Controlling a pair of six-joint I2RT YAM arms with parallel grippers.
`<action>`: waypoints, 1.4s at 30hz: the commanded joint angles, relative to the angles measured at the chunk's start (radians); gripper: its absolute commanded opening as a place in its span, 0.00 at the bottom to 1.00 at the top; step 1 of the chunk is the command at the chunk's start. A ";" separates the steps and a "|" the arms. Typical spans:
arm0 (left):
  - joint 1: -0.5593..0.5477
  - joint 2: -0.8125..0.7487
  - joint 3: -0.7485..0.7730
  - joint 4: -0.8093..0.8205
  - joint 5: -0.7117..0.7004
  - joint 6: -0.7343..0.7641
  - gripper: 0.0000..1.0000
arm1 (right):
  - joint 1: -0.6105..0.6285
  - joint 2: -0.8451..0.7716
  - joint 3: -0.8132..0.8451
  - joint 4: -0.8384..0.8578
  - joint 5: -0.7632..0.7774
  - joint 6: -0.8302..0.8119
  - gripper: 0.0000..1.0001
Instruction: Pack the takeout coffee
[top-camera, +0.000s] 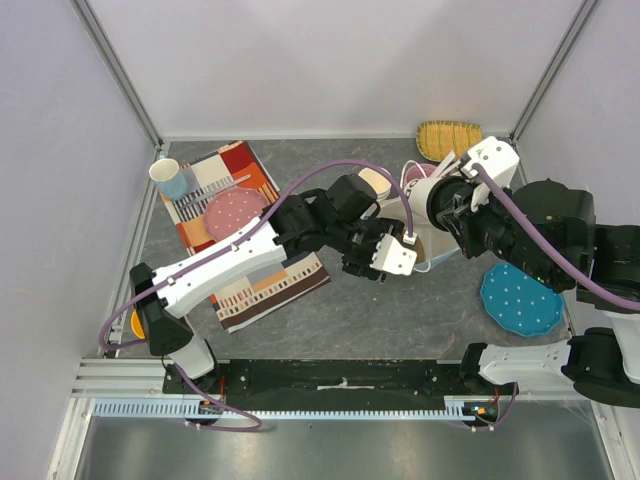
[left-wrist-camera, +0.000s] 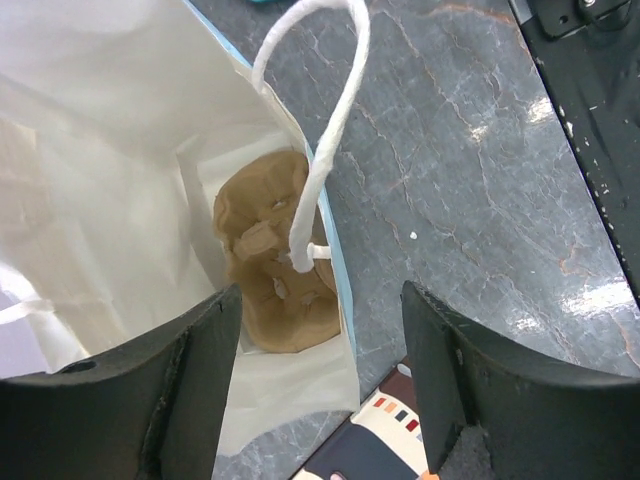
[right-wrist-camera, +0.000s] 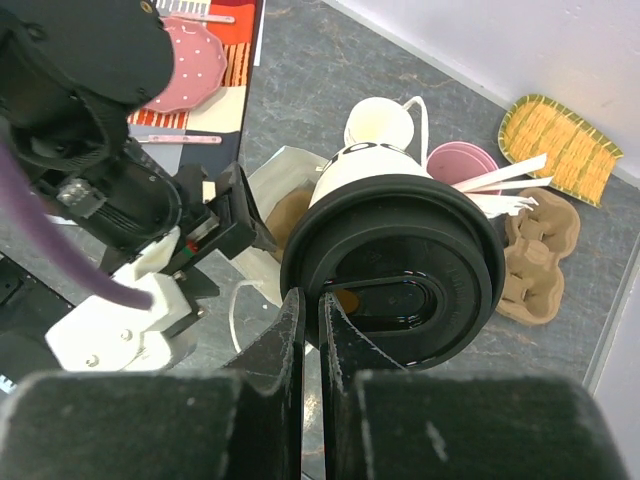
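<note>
Black-lidded takeout coffee (right-wrist-camera: 395, 265) pinched by right end effector (right-wrist-camera: 310, 330); left end effector (left-wrist-camera: 320, 350) spread over bag (left-wrist-camera: 120, 150), seemingly

cup carrier (left-wrist-camera: 275, 265) inside bag (left-wrist-camera: 120, 180), on table (left-wrist-camera: 470, 180)

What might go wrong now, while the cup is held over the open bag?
The right fingers pinch only the rim of the cup's black lid, so the lid may pop off and the cup fall. The bag's white handle loops outward from its mouth and could catch the cup. The left fingers straddle the bag's wall, narrowing the way.
</note>
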 joint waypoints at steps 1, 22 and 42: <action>-0.003 0.019 0.010 0.030 -0.047 0.025 0.71 | -0.001 -0.013 -0.010 -0.099 0.028 0.004 0.05; -0.008 0.025 0.027 -0.068 -0.033 -0.055 0.02 | -0.001 0.014 -0.025 -0.099 -0.025 -0.010 0.04; -0.008 -0.069 0.004 -0.159 0.092 -0.088 0.02 | 0.001 0.034 -0.010 -0.099 -0.153 -0.043 0.04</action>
